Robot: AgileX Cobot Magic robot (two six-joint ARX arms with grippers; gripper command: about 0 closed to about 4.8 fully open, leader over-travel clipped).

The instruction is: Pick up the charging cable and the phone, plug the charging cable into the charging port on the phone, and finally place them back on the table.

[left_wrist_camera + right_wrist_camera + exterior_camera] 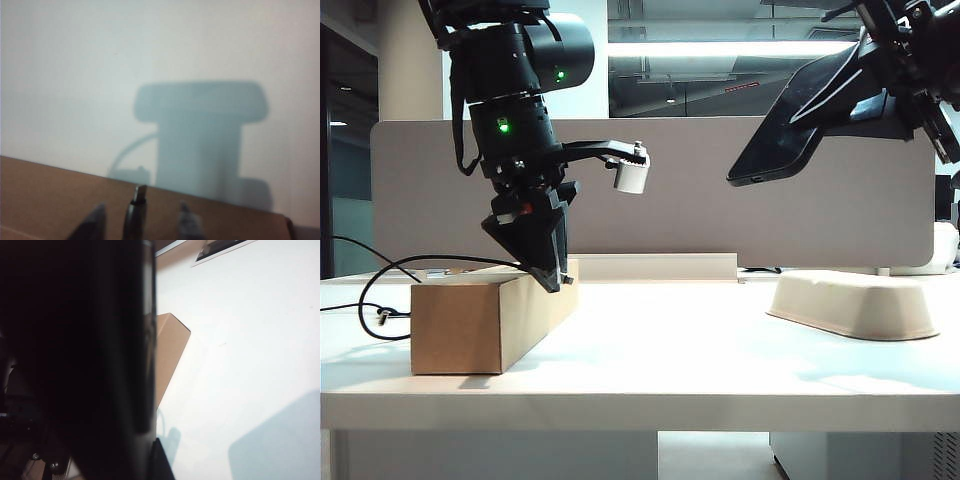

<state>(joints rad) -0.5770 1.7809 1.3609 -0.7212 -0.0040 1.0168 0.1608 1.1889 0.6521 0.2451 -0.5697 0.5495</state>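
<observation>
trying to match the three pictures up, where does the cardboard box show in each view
Exterior view: the cardboard box sits on the table at lower left, under the left gripper.
Left wrist view: its brown top fills the lower edge, with the charging cable plug lying between the open jaws.
Right wrist view: one corner shows beside the dark phone held by the right gripper.
Shared landmark: the white table.

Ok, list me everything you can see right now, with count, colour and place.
phone: one, black, held up in the air, upper right.
charging cable: one, black, trailing off the box to the table's left; plug on the box top between the left fingertips.
box: one, brown cardboard, table left.
bowl: one, off-white, table right.
table: one, white.
left gripper: open, down over the plug.
right gripper: shut on the phone.
</observation>
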